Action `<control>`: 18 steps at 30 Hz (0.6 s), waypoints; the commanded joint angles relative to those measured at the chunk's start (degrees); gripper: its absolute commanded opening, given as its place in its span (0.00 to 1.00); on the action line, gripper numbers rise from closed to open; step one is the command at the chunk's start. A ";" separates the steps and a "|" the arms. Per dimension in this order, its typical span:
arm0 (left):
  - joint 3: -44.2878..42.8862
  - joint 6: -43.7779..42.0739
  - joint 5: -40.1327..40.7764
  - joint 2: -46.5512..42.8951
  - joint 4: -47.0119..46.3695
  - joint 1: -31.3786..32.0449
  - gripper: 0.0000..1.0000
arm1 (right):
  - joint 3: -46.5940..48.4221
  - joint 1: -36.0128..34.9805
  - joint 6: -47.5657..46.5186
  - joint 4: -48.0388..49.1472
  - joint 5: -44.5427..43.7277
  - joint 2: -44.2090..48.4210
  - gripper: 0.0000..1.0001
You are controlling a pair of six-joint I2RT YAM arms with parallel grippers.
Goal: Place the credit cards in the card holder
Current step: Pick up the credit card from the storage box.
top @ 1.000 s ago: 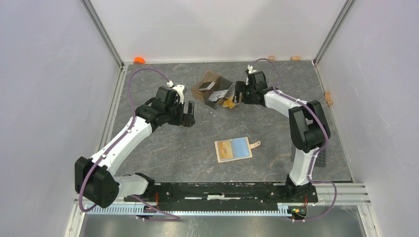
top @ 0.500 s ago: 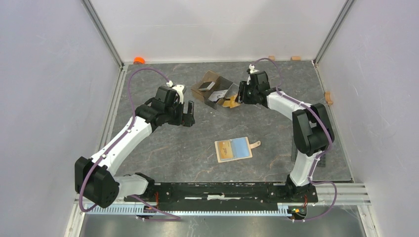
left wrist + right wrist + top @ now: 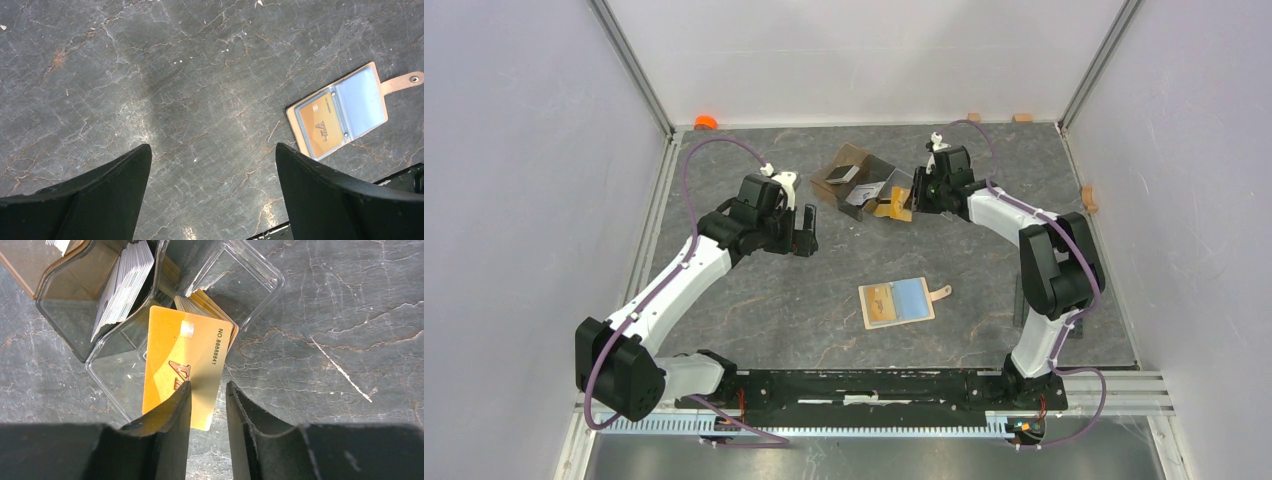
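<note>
Orange-gold credit card (image 3: 187,365) reads "NO. 8888841", at the right fingers (image 3: 167,427).

The top external camera sits high at the near side, looking down and forward over the whole bench (image 3: 754,290) from afar. The left wrist camera faces down past the left pincer (image 3: 212,150) and shares the card holder (image 3: 340,117) with the top view. The right wrist camera looks down at close range past the right pincer (image 3: 207,385). It shares the clear divided box (image 3: 65,305) with the top view.
</note>
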State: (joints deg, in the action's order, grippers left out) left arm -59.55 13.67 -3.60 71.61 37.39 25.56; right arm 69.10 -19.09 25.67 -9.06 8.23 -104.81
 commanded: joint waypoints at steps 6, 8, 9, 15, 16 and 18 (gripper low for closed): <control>0.49 -2.60 -0.89 -0.64 -1.11 -0.42 1.00 | -1.90 0.28 1.61 3.32 4.69 0.06 0.45; 0.49 -2.60 -0.80 -0.67 -1.11 -0.42 1.00 | -2.45 0.37 2.38 4.59 6.14 -0.20 0.46; 0.49 -2.60 -0.80 -0.67 -1.14 -0.42 1.00 | -2.71 0.34 2.82 5.03 6.81 -0.31 0.46; 0.44 -2.68 -0.62 -0.47 -1.14 -0.44 1.00 | -3.64 0.46 4.00 6.18 8.12 -0.66 0.41; 0.49 -2.69 -0.62 -0.44 -1.12 -0.51 1.00 | -3.75 0.56 4.04 6.18 7.92 -0.46 0.40; 0.49 -2.69 -0.58 -0.37 -1.15 -0.51 1.00 | -3.75 0.56 4.20 5.70 7.74 -0.20 0.38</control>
State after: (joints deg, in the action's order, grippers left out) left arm -59.18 13.65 -3.57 71.61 37.39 25.45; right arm 65.87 -18.87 29.21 -3.95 15.55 -105.01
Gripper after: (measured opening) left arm 0.994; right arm 0.403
